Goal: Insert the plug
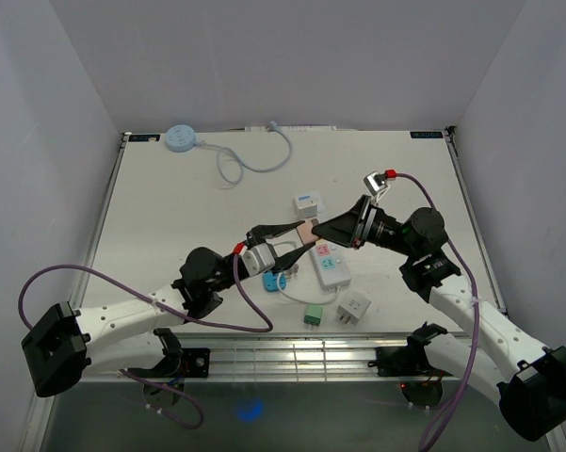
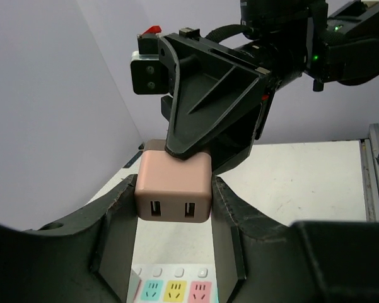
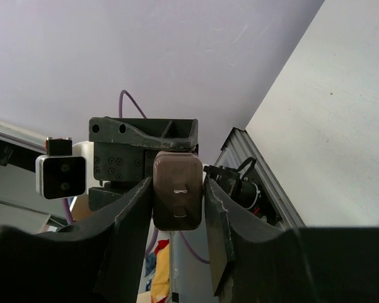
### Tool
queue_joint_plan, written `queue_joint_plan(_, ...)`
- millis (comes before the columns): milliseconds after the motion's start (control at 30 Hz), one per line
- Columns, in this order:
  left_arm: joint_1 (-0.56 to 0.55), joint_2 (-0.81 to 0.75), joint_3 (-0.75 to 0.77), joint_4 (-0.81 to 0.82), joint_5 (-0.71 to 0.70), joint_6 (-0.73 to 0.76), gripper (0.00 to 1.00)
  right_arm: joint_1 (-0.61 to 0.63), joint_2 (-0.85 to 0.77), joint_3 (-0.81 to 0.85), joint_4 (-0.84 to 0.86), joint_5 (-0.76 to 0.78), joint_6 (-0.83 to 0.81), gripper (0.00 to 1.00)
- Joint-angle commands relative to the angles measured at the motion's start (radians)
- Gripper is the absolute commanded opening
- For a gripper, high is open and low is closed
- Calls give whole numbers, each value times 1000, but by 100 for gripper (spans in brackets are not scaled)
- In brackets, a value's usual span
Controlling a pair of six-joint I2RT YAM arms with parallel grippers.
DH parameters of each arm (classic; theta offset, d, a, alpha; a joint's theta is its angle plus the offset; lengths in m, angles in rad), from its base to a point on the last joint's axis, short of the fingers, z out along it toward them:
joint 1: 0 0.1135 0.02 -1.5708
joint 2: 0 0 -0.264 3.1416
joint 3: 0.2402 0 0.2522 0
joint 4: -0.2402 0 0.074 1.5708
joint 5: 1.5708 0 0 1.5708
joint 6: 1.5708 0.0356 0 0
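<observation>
The plug (image 1: 306,229), a pale pink block with two USB slots on one face (image 2: 173,186) and metal prongs on the other (image 3: 176,189), hangs in the air between both arms, above the table's middle. My right gripper (image 3: 176,196) is opening around it, fingers at its two sides. My left gripper (image 2: 173,197) meets it from the opposite end, and its fingers lie against the plug's sides. Below lies the white power strip (image 1: 330,266) with blue, yellow and pink sockets (image 2: 173,290).
Near the strip lie a white adapter (image 1: 354,307), a green plug (image 1: 313,315) and a blue plug (image 1: 268,282). Another white adapter (image 1: 308,202) sits farther back. A round blue hub (image 1: 181,137) with a looped cable lies at the back left.
</observation>
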Motion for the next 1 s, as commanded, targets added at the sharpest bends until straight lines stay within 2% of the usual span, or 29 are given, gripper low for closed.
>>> queue_joint_plan(0,5,-49,-11,-72,41,-6,0,-6,-19,-2,-60,32,-87,45)
queue_joint_plan(33,5,-58,-20,-83,43,-20,0,-4,-20,8,-83,37,-128,47)
queue_joint_plan(167,5,-116,-38,-155,37,-57,0,-4,-28,41,-238,66,-228,68)
queue_joint_plan(300,5,-147,-28,-255,38,-75,0,-4,-31,86,-382,118,-339,84)
queue_joint_plan(467,5,-149,20,-402,27,-80,0,-6,-14,166,-560,176,-481,90)
queue_joint_plan(500,5,-146,40,-419,27,-85,0,-6,-1,204,-641,192,-537,92)
queue_joint_plan(633,5,-77,103,-517,37,-62,0,-4,36,283,-754,196,-625,96)
queue_joint_plan(800,3,9,198,-661,21,-25,0,0,87,340,-857,199,-688,94)
queue_joint_plan(967,3,49,279,-776,-49,6,0,5,86,378,-955,258,-757,86)
